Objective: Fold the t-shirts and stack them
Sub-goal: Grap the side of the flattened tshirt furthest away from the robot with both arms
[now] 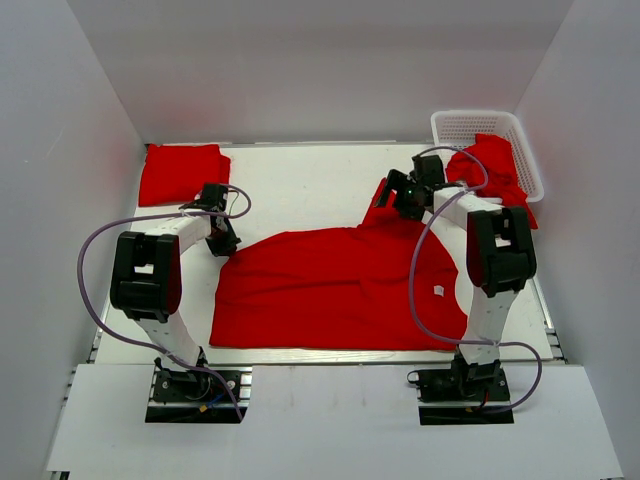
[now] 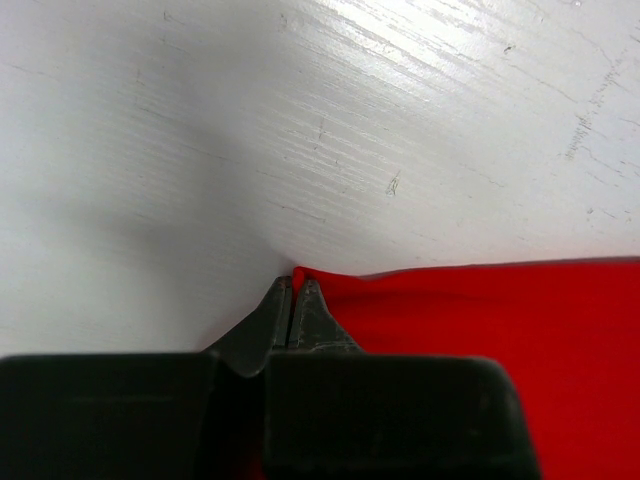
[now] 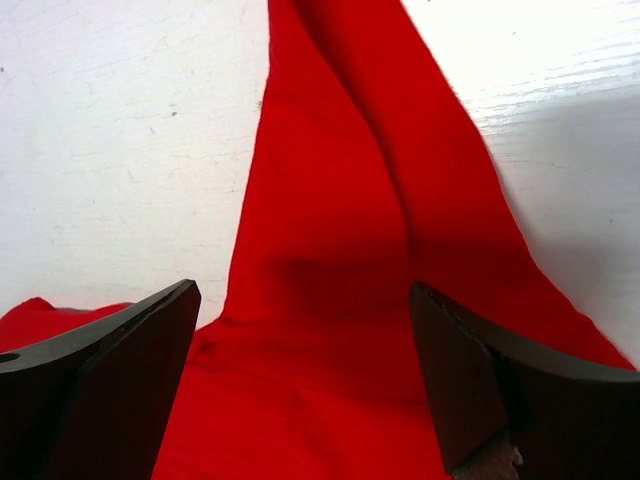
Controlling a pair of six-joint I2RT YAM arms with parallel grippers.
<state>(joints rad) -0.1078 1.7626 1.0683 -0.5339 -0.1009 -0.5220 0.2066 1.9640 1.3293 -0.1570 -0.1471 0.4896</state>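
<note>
A red t-shirt [image 1: 340,290] lies spread across the middle of the table, with a small white label [image 1: 438,291] near its right side. My left gripper [image 1: 222,245] sits at the shirt's back left corner. Its jaws are shut, and the red corner [image 2: 400,300] is pinched at their tips [image 2: 293,286]. My right gripper [image 1: 392,195] hangs open over the sleeve [image 3: 330,200] at the shirt's back right, a finger on either side of the cloth and nothing gripped. A folded t-shirt [image 1: 182,172] lies at the back left. Another t-shirt [image 1: 495,170] spills crumpled from the basket.
A white lattice basket [image 1: 470,125] stands at the back right corner against the wall. White walls close in the table on the left, back and right. Purple cables loop from both arms, the right one over the spread shirt.
</note>
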